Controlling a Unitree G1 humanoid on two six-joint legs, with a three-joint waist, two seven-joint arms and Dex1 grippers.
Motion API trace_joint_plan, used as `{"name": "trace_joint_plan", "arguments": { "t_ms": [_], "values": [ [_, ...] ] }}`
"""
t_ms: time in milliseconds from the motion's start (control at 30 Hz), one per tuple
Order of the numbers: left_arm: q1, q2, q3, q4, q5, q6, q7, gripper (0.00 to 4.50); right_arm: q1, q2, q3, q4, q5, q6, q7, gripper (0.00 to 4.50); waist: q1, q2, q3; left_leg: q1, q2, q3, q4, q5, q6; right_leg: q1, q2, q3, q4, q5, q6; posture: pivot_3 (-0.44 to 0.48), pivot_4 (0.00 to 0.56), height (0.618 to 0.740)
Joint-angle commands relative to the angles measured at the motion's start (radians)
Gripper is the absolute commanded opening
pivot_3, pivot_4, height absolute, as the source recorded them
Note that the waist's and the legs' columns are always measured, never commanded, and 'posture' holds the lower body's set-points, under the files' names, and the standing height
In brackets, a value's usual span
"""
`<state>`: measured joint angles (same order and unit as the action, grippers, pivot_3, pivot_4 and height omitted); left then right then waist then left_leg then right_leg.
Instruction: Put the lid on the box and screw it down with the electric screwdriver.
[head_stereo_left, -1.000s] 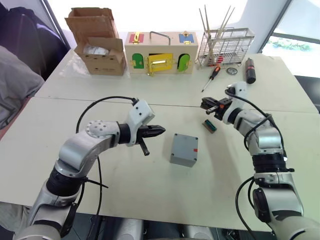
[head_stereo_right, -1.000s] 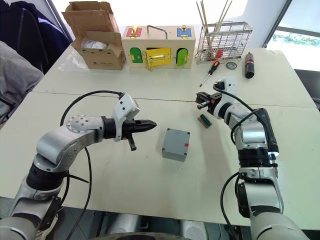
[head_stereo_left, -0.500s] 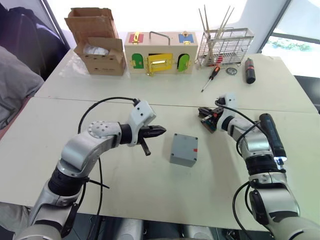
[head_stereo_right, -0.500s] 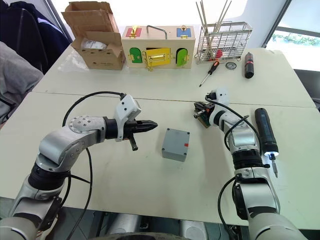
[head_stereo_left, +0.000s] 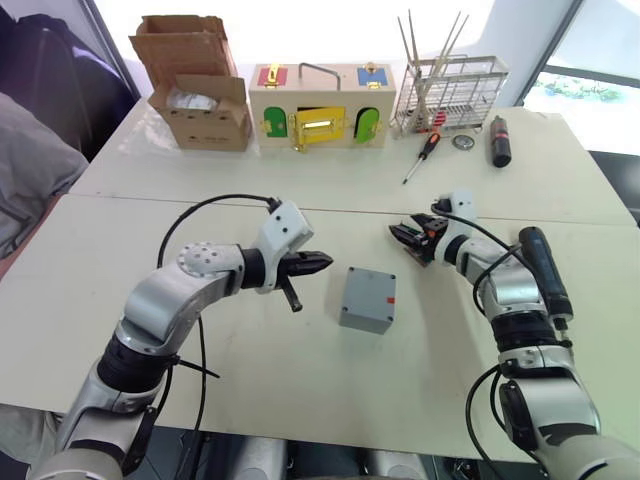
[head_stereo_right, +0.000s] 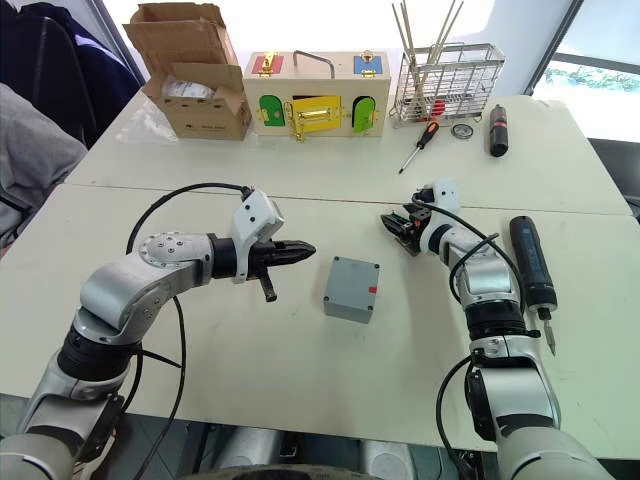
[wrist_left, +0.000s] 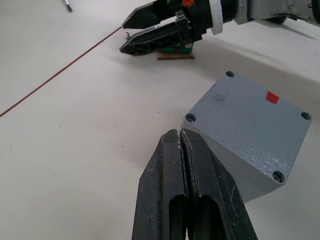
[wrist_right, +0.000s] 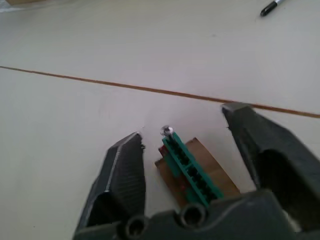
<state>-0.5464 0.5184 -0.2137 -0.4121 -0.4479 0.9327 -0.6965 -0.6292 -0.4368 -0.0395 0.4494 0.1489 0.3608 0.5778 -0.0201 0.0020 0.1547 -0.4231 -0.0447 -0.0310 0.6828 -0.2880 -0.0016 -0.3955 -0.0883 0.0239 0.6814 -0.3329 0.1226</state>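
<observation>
Small square grey plastic box (head_stereo_left: 368, 299) with a red mark sits closed on the white table (head_stereo_left: 300, 380), mid-table between the two arms; the grey lid (wrist_left: 248, 108) looks already seated on it, four corner screw holes facing up. Judgement: the screw-down step is what's left.

Thick dark blue-black electric screwdriver (head_stereo_left: 542, 271) lies flat on the table to the box's right, outboard of the right forearm, nothing gripping it. Long axis runs roughly front-to-back, metal bit end toward the robot, butt end pointing away.

Right gripper (head_stereo_left: 409, 235) is well forward of that, fingers spread apart and empty, straddling a small green terminal strip on a brown board (wrist_right: 192, 169). So the screwdriver is behind and to the right of it, near the elbow. Right arm is clearly the nearer one; it would have to pull back and swing outward to reach the tool.

Left gripper (head_stereo_left: 318, 263) hovers just left of the box, fingers pressed together, holding nothing, tips aimed at the box's near corner. Well apart from the screwdriver.
</observation>
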Motion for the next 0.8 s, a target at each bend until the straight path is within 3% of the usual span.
{"name": "trace_joint_plan", "arguments": {
  "t_ms": [33,600,700,800],
  "values": [
    [-0.007,0.000,0.004,-0.022,-0.001,-0.019,-0.002,0.00,0.004,-0.013,-0.019,-0.046,0.008,0.002,0.001,2.77,0.000,0.000,0.000,0.000,0.000,0.000,0.000,0.000,0.000,0.000,0.000,0.000,0.000,0.000,0.000,0.000,0.150,0.740],
    [0.006,-0.003,-0.011,-0.025,0.004,-0.024,-0.002,0.00,0.013,-0.005,-0.021,-0.137,0.040,0.042,0.016,2.77,0.000,0.000,0.000,0.000,0.000,0.000,0.000,0.000,0.000,0.000,0.000,0.000,0.000,0.000,0.000,0.000,0.150,0.740],
    [0.007,-0.004,-0.011,-0.026,0.004,-0.024,-0.001,0.00,0.015,-0.010,-0.013,-0.126,0.028,0.041,0.010,2.16,0.000,0.000,0.000,0.000,0.000,0.000,0.000,0.000,0.000,0.000,0.000,0.000,0.000,0.000,0.000,0.000,0.150,0.740],
    [0.007,-0.004,-0.010,-0.025,0.004,-0.025,-0.001,0.00,0.015,-0.009,-0.012,-0.125,0.026,0.043,0.010,0.86,0.000,0.000,0.000,0.000,0.000,0.000,0.000,0.000,0.000,0.000,0.000,0.000,0.000,0.000,0.000,0.000,0.150,0.740]
  ]
}}
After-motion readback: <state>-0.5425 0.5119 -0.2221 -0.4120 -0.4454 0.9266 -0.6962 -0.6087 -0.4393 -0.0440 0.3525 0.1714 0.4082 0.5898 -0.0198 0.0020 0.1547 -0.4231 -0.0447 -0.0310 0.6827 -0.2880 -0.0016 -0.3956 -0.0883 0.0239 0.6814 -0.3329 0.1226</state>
